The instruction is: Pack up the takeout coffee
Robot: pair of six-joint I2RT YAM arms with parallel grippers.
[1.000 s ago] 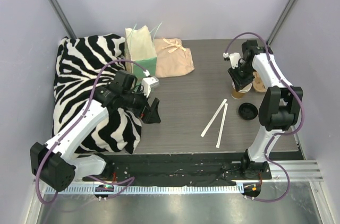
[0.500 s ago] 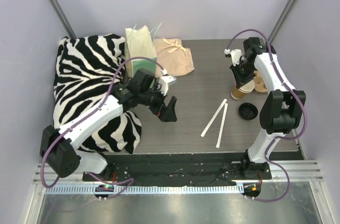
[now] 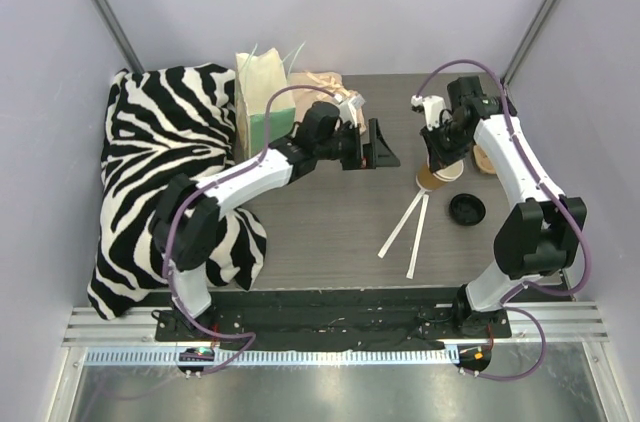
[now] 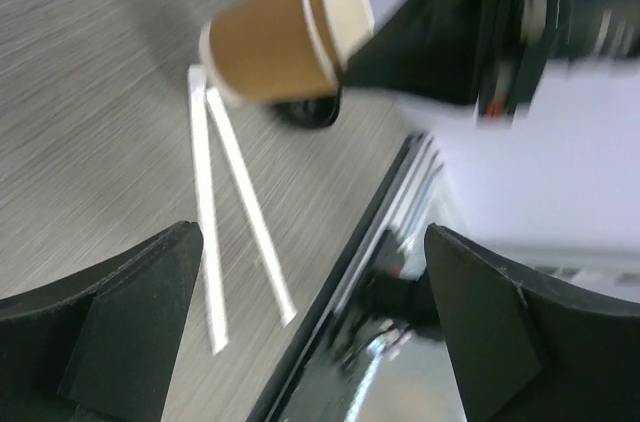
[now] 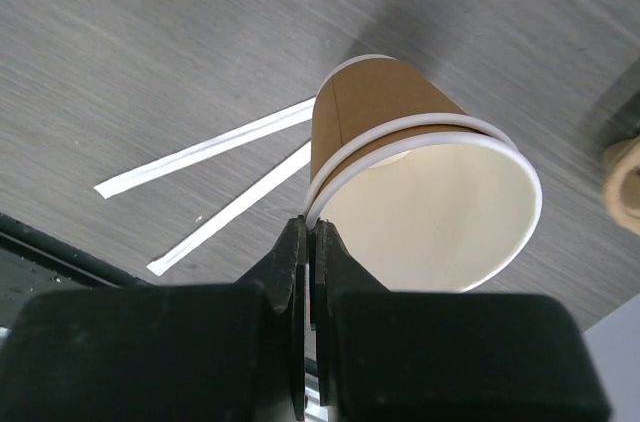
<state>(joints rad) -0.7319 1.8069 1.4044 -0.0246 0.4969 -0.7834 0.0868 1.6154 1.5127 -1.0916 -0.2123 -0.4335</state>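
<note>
The takeout coffee is out of view; no lidded cup shows. Two nested kraft-brown paper cups (image 5: pixel 385 102) with a bare pale inside hang tilted over the table, also visible from above (image 3: pixel 431 178) and in the left wrist view (image 4: pixel 265 47). My right gripper (image 5: pixel 310 234) (image 3: pixel 442 155) is shut on their rim, pinching the wall at its edge. A loose black lid (image 3: pixel 467 208) lies on the table to their right. My left gripper (image 3: pixel 384 148) (image 4: pixel 308 242) hovers wide open just left of the cups, with nothing between its fingers.
Two white paper-wrapped sticks (image 3: pixel 404 223) (image 5: pixel 205 150) lie below the cups. A pale paper bag (image 3: pixel 264 94) and a beige cloth pouch (image 3: pixel 330 108) stand at the back left, beside a zebra-striped cloth (image 3: pixel 160 147). A tan object (image 3: pixel 487 156) sits at the right edge.
My right gripper has shut on the cups' rim and carried them, tilted, leftward. My left arm has swung from over the zebra cloth across to the table's middle, still open.
</note>
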